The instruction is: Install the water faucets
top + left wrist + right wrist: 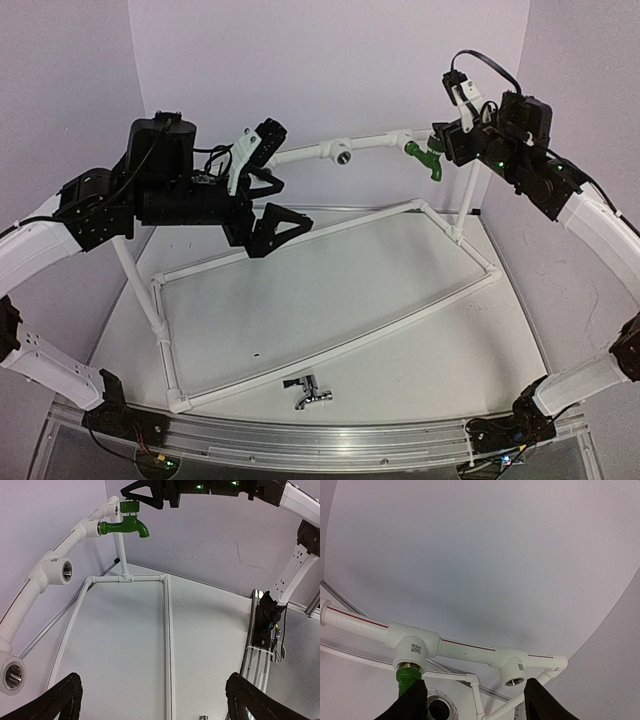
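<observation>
A: Where are the faucets?

B: The bright green plastic faucet with a bent spout [431,157] sits threaded into the right-hand tee of the white plastic pipe frame [305,153], spout hanging down. The shiny chrome T-handle faucet [308,392] lies loose on the white table [420,340], at the near edge, well apart from both arms.

A: Grippers?

B: The right gripper [476,690] is released, jaws part open. One finger [415,700] is just beside the green tap; contact can't be judged. The left gripper [150,697] is spread, empty and raised beside the rail, near the bare round middle socket [64,571].

A: Reading?

B: The green one looks seated, hence the open jaws. The chrome one probably goes next, into a free socket.
</observation>
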You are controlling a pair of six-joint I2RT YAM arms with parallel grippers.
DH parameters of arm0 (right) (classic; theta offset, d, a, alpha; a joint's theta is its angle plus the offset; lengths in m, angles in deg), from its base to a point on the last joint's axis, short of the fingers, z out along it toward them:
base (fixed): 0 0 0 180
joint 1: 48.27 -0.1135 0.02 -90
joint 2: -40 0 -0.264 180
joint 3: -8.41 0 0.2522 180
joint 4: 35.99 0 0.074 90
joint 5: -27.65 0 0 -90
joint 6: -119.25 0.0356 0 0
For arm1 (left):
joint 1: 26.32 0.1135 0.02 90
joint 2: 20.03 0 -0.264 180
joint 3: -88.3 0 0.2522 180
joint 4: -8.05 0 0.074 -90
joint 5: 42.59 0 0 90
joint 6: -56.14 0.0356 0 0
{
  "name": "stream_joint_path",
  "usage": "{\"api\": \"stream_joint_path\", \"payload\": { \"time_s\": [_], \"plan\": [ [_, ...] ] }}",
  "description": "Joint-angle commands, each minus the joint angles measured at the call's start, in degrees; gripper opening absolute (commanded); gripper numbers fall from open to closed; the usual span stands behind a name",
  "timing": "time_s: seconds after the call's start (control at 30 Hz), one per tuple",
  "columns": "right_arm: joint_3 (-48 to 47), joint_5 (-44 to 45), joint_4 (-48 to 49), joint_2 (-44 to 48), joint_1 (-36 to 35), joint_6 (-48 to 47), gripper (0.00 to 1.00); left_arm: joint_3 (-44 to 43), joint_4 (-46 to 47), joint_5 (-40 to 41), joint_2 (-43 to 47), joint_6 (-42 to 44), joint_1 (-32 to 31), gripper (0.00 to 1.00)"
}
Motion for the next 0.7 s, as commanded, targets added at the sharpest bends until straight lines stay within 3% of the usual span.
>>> {"api": "stream_joint_path", "payload": {
  "time_s": [0.0, 0.17, 0.33, 0.43, 0.5, 0.67],
  "plan": [
    [-2.07, -2.18, -4.55, -0.5, 1.2, -0.16, 0.63, -0.48, 2.6, 0.2, 0.85, 0.12, 0.15, 1.0],
    [-5.21, -4.22, -5.99, -0.19, 1.87, 0.18, 0.63, -0.57, 2.58, 0.19, 0.82, 0.1, 0.13, 1.0],
    [-7.72, -17.85, -12.28, 1.86, 1.82, -2.57, 0.59, -0.57, 2.67, 0.0, 0.65, 0.1, 0.13, 1.0],
    [-10.84, -20.11, -17.44, -0.39, 0.7, -4.03, 0.45, -0.57, 2.75, -0.22, 0.54, 0.08, 0.13, 1.0],
    [-13.27, -19.58, -19.69, -2.14, -0.13, -4.42, 0.29, -0.63, 2.76, -0.23, 0.57, 0.01, 0.15, 1.0],
    [-14.39, -14.32, -19.58, -4.2, -4.84, -7.16, 0.0, -0.41, 2.76, -0.1, 0.71, -0.18, 0.13, 0.99]
  ]
}}
